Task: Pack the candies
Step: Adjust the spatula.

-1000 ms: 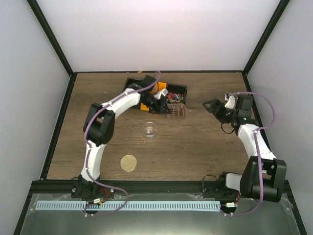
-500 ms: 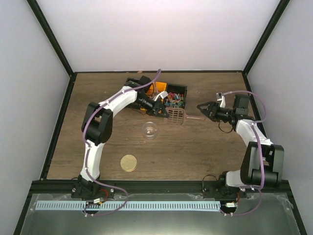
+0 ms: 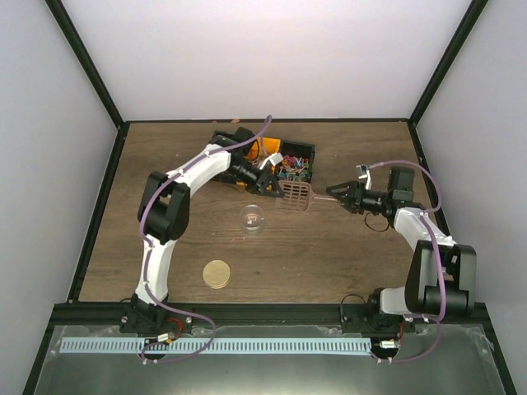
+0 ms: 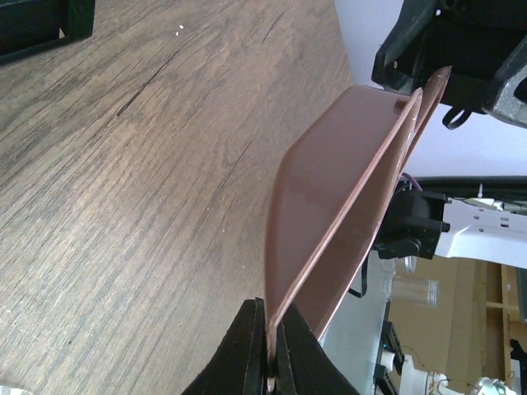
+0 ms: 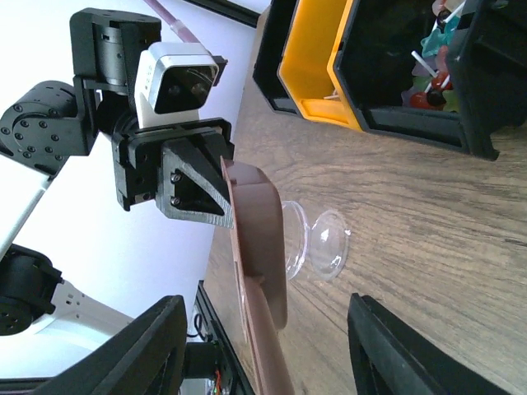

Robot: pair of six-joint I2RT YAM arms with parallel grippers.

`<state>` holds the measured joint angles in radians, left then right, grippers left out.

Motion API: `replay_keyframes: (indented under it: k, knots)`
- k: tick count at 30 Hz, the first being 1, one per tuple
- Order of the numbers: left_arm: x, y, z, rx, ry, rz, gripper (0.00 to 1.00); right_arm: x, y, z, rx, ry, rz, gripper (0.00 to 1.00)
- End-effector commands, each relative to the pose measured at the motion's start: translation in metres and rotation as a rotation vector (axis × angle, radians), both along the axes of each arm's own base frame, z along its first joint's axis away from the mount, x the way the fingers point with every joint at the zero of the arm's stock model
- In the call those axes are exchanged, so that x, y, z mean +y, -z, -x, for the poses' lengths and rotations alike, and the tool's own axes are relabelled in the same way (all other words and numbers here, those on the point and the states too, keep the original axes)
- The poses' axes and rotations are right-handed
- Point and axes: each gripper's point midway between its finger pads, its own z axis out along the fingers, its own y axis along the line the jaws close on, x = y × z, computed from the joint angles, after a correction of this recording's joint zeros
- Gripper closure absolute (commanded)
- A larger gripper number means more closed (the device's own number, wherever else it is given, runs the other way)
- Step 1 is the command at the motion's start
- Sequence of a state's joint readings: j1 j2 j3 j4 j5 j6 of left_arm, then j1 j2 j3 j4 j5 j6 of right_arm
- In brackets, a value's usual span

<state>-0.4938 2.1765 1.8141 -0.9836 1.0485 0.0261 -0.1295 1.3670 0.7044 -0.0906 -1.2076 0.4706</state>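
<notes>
The candies are a heap of small mixed-colour sweets in a black bin; they also show in the right wrist view. My left gripper is shut on the rim of a brown scoop, pinching its thin edge. The scoop hangs well above the table with its handle pointing right. My right gripper is open, and its fingers straddle the scoop handle without touching it.
A clear round container stands on the table just in front of the scoop, seen too from the right wrist. A yellow bin sits beside the black one. A tan disc lid lies near the front.
My right gripper has swung left to the scoop handle and its jaws have narrowed. My left gripper turned the scoop a little, handle toward the right arm.
</notes>
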Motion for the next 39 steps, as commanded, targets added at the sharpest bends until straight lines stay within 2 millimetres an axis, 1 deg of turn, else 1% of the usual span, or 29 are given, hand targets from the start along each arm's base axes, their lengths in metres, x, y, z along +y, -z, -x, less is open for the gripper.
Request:
replay_keyframes:
  k: [1, 3, 7, 14, 19, 20, 22, 23, 24, 25, 26, 27, 28, 29, 30, 31, 32, 33, 34, 36, 37, 38, 39]
  knots:
    - [-0.001, -0.004, -0.008, -0.028, 0.010, 0.030, 0.96, 0.005, -0.009, 0.012, -0.039, -0.034, -0.009, 0.48]
    - [0.001, -0.005, -0.009, -0.030, 0.007, 0.030, 0.96, 0.005, -0.010, 0.013, -0.038, -0.033, -0.008, 0.53]
    - [0.003, 0.001, -0.012, -0.041, -0.002, 0.001, 0.96, 0.005, -0.010, 0.016, -0.035, -0.036, -0.011, 0.68]
    - [0.002, 0.004, -0.015, -0.035, -0.019, -0.010, 0.96, 0.007, -0.008, 0.018, -0.032, -0.041, -0.014, 0.81]
    - [0.001, 0.007, -0.018, -0.034, -0.041, -0.018, 0.96, 0.008, -0.007, 0.019, -0.026, -0.040, -0.019, 0.97]
    - [0.001, 0.008, -0.020, -0.032, -0.048, -0.020, 0.96, 0.008, -0.006, 0.019, -0.024, -0.039, -0.019, 0.99]
    - [0.000, 0.008, -0.021, -0.025, -0.056, -0.014, 0.96, 0.007, -0.008, 0.019, -0.024, -0.037, -0.022, 0.99]
    - [-0.001, 0.009, -0.021, -0.019, -0.063, -0.015, 0.94, 0.007, -0.008, 0.018, -0.023, -0.033, -0.021, 0.99]
    - [-0.001, 0.009, -0.022, -0.019, -0.068, -0.017, 0.85, 0.007, -0.009, 0.017, -0.019, -0.029, -0.022, 0.99]
    - [0.000, 0.009, -0.025, -0.027, -0.079, -0.023, 0.72, 0.006, -0.010, 0.016, -0.019, -0.022, -0.021, 0.99]
    - [0.000, 0.009, -0.028, -0.037, -0.096, -0.031, 0.65, 0.005, -0.011, 0.013, -0.019, -0.009, -0.016, 0.99]
    - [0.001, 0.008, -0.033, -0.055, -0.120, -0.028, 0.61, 0.003, -0.013, 0.009, -0.023, 0.016, -0.007, 0.99]
    - [0.002, 0.004, -0.038, -0.072, -0.152, -0.022, 0.50, 0.001, -0.015, 0.005, -0.024, 0.039, -0.003, 0.99]
    - [0.004, 0.001, -0.047, -0.090, -0.205, -0.017, 0.43, -0.001, -0.018, 0.001, -0.024, 0.070, 0.001, 0.99]
    - [0.006, -0.002, -0.056, -0.110, -0.270, -0.018, 0.38, -0.003, -0.020, -0.003, -0.018, 0.097, -0.001, 0.99]
    - [0.006, -0.009, -0.064, -0.126, -0.338, -0.005, 0.31, -0.006, -0.023, -0.008, -0.015, 0.129, 0.000, 0.99]
    - [0.006, -0.014, -0.069, -0.127, -0.397, 0.012, 0.25, -0.009, -0.027, -0.012, -0.020, 0.158, -0.004, 0.99]
    - [0.005, -0.024, -0.073, -0.139, -0.450, 0.046, 0.22, -0.011, -0.030, -0.015, -0.019, 0.185, -0.011, 0.99]
    - [0.004, -0.030, -0.075, -0.119, -0.518, 0.073, 0.18, -0.014, -0.031, -0.018, -0.015, 0.217, -0.014, 0.99]
    - [0.002, -0.048, -0.077, -0.121, -0.629, 0.151, 0.17, -0.019, -0.035, -0.023, -0.016, 0.273, -0.024, 0.99]
    - [0.003, -0.053, -0.077, -0.112, -0.698, 0.183, 0.17, -0.021, -0.037, -0.024, -0.025, 0.300, -0.028, 0.99]
    - [0.001, -0.066, -0.074, -0.107, -0.736, 0.242, 0.17, -0.023, -0.040, -0.025, -0.030, 0.318, -0.037, 0.99]
    - [-0.002, -0.073, -0.070, -0.089, -0.766, 0.293, 0.17, -0.023, -0.042, -0.025, -0.039, 0.325, -0.046, 0.99]
